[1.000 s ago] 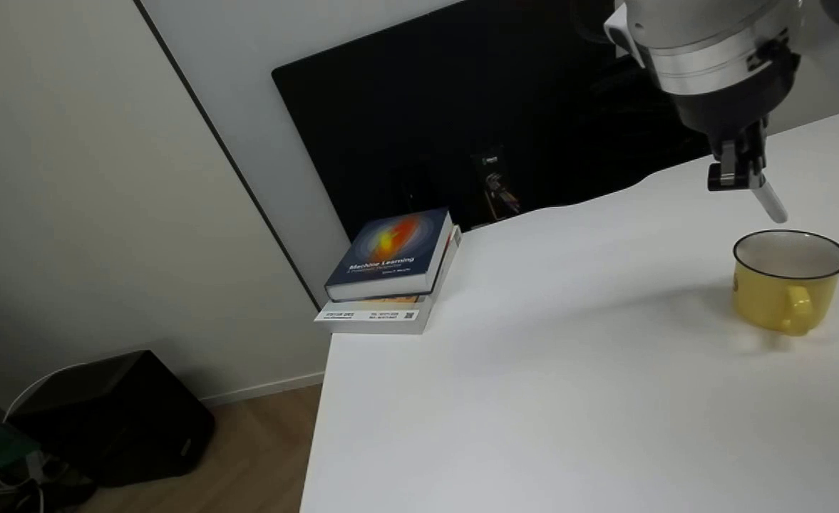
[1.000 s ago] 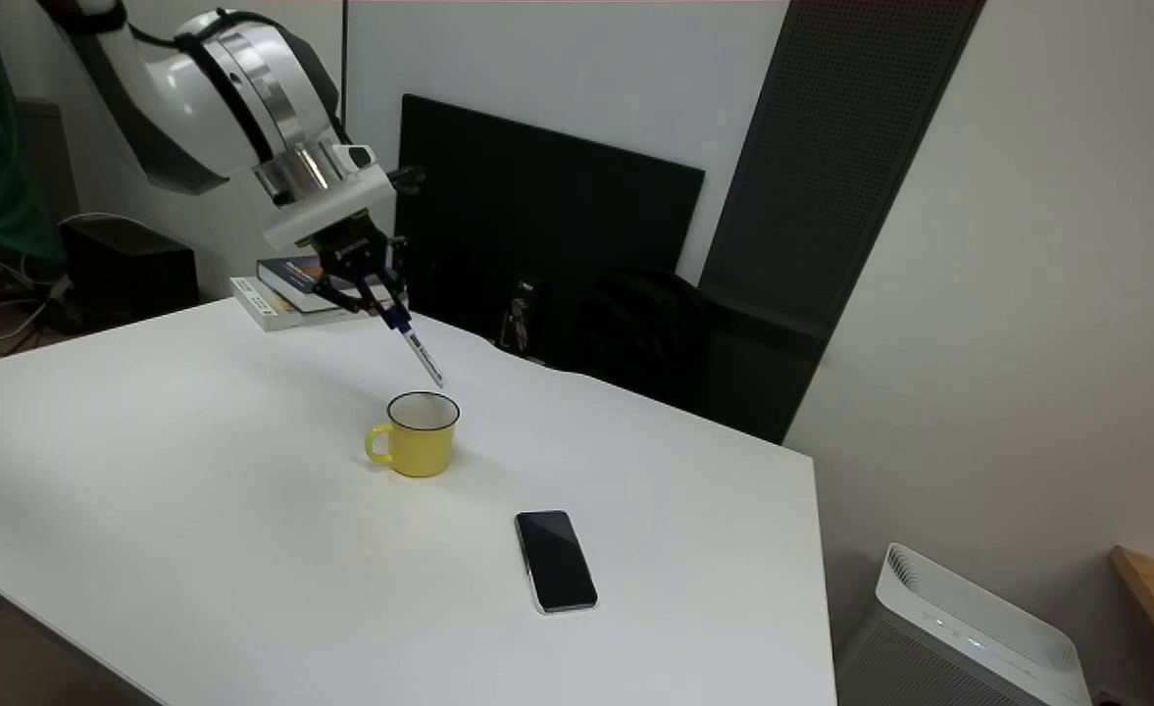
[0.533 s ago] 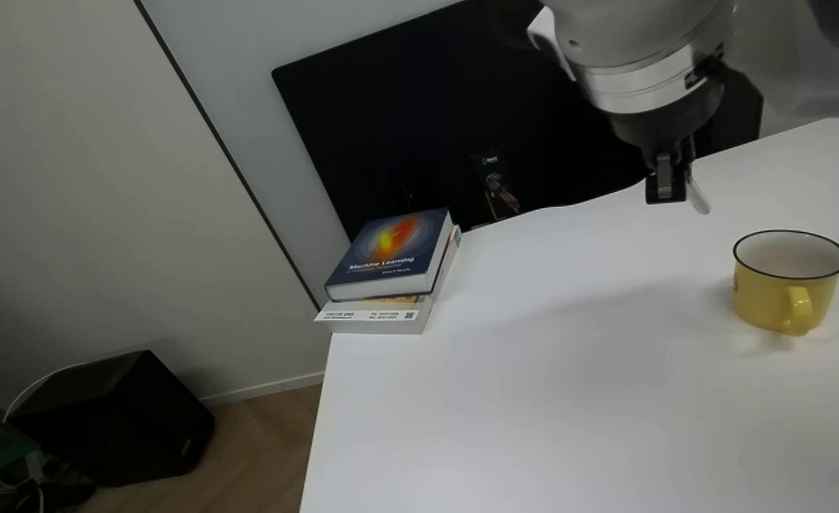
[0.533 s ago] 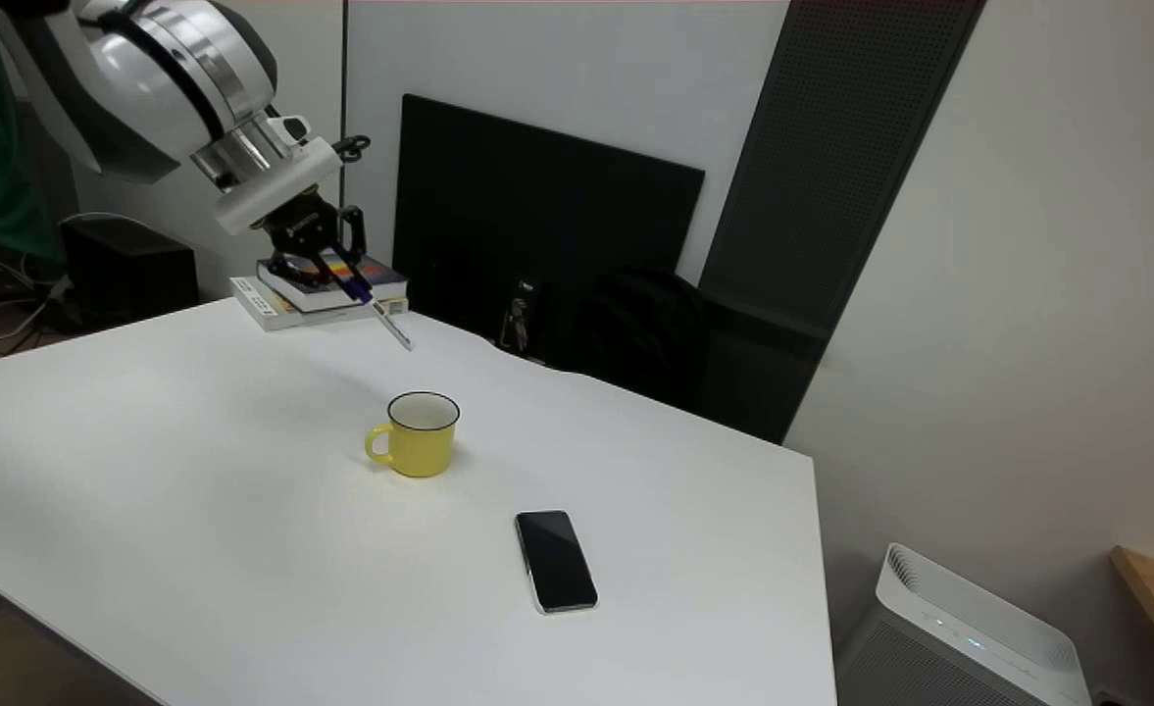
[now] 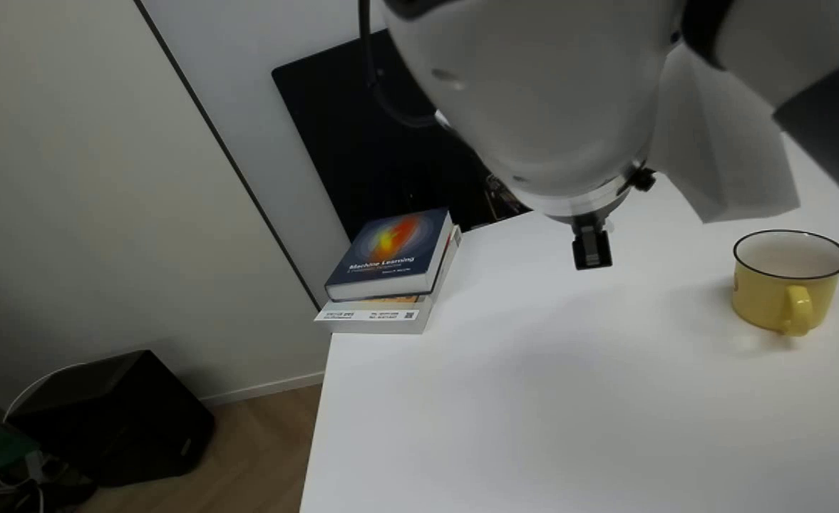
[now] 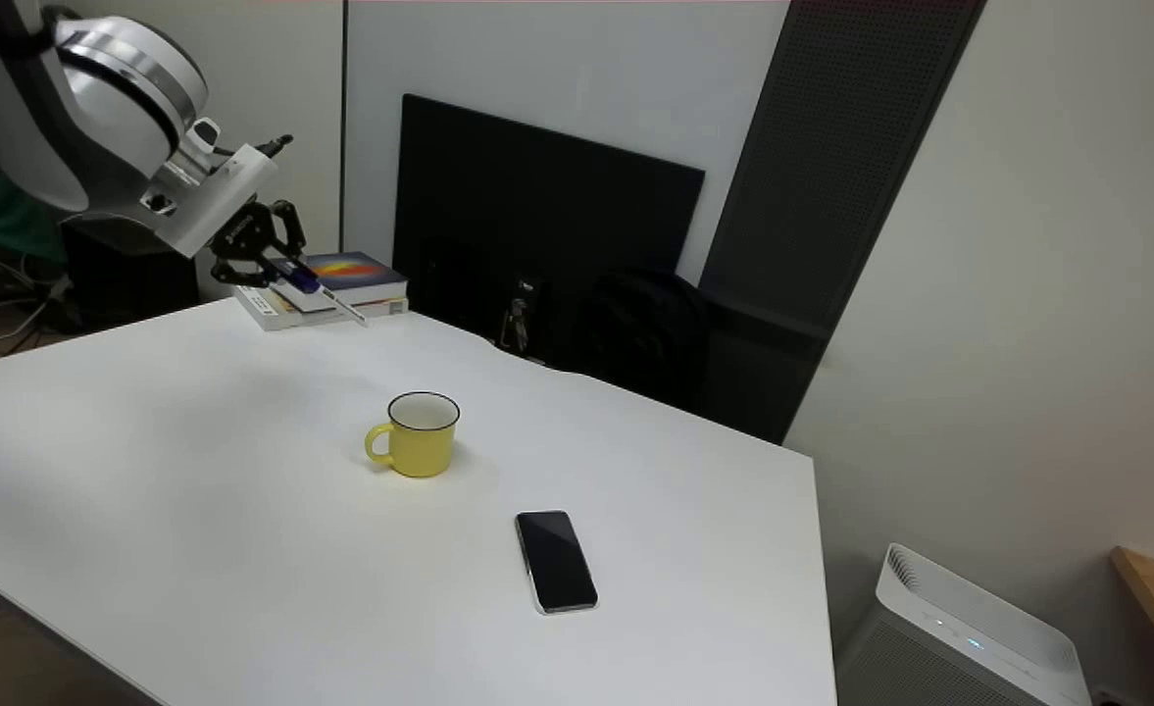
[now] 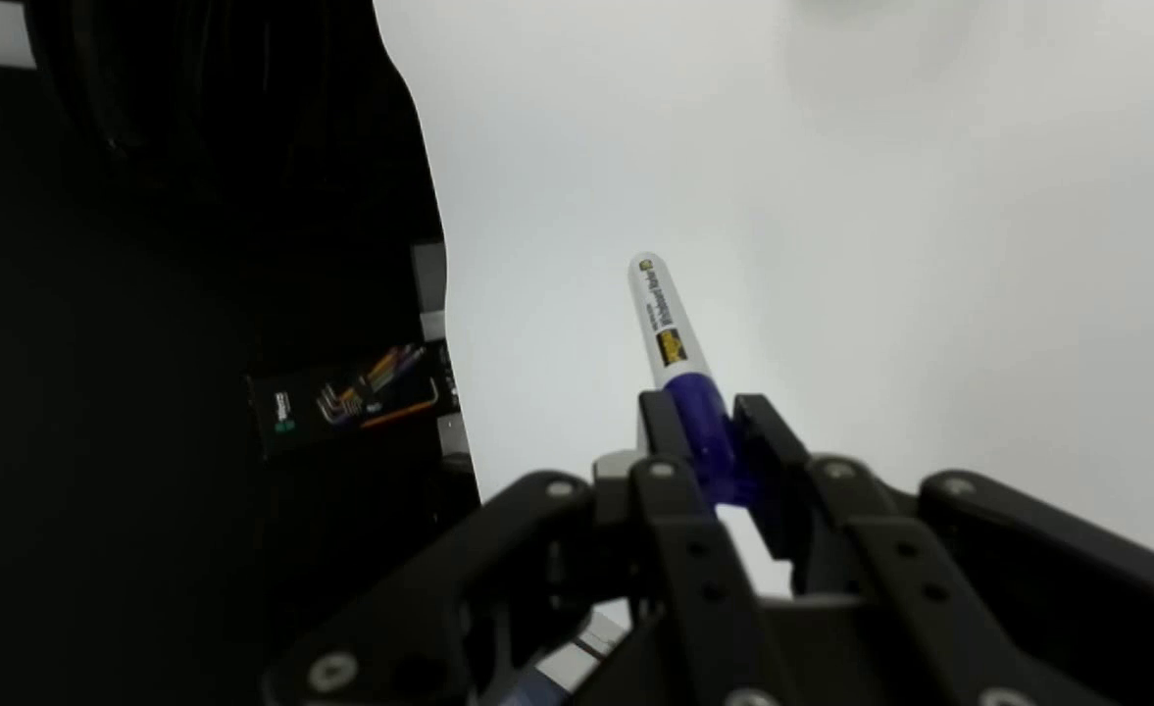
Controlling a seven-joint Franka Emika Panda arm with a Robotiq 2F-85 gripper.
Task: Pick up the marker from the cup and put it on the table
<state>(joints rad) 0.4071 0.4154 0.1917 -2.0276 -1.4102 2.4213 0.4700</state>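
Observation:
The yellow cup (image 5: 775, 306) with a black rim stands upright on the white table (image 5: 533, 434); it also shows in an exterior view (image 6: 422, 449). My gripper (image 7: 706, 427) is shut on the purple cap end of the marker (image 7: 663, 319). The marker's white body points out past the fingertips. In an exterior view the marker (image 6: 343, 306) is tilted and held above the table, away from the cup. In an exterior view the gripper (image 5: 592, 251) hangs over the table beside the cup, and the arm hides nearly all of the marker.
Two stacked books (image 5: 390, 263) lie at the table corner, close to the gripper (image 6: 292, 273) in an exterior view. A phone (image 6: 557, 561) lies on the table. A black monitor (image 6: 547, 196) stands behind the table edge. A tool packet (image 7: 361, 397) shows beyond that edge.
My gripper has moved away from above the cup toward the books, carrying the marker. The marker has tilted further from upright. The cup, books and phone have not moved.

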